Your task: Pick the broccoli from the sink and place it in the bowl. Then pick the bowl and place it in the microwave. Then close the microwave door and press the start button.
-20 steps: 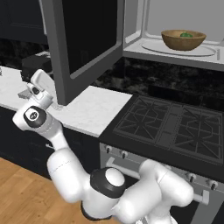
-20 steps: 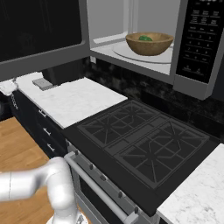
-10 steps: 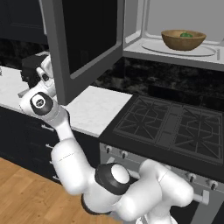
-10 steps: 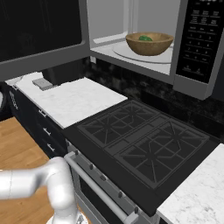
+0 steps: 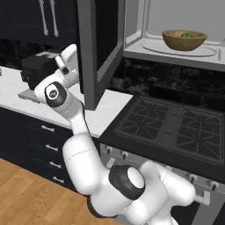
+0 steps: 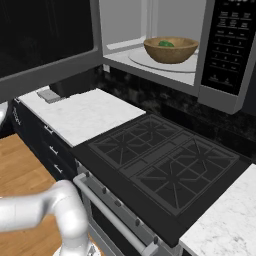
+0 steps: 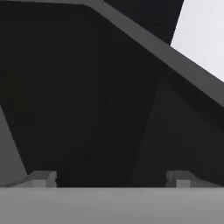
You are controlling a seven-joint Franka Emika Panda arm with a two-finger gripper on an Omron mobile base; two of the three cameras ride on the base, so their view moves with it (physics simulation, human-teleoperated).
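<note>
The light wooden bowl [image 5: 184, 40] [image 6: 171, 49] sits on the glass turntable inside the microwave [image 6: 227, 45]. The dark green broccoli [image 5: 187, 34] [image 6: 166, 43] lies in it. The microwave door [image 5: 101, 44] [image 6: 45, 40] stands open, hinged at its left. My white hand [image 5: 69, 59] is raised at the outer side of the door, close to its free edge. In the hand view my gripper [image 7: 111, 178] is open, its fingertips [image 7: 43, 177] wide apart. It faces the door's black glass and grey frame [image 7: 153, 48] at close range. The sink is out of view.
A black gas stove [image 5: 176, 127] [image 6: 160, 155] lies under the microwave. White marble counter [image 5: 105, 110] [image 6: 85, 112] runs to its left, with a black coffee machine [image 5: 37, 70] at the back. Dark cabinet doors [image 5: 26, 17] hang at the upper left.
My arm has risen and swung right, bringing the hand up against the outer side of the door. The door looks swung slightly toward the microwave. Bowl and broccoli have not moved.
</note>
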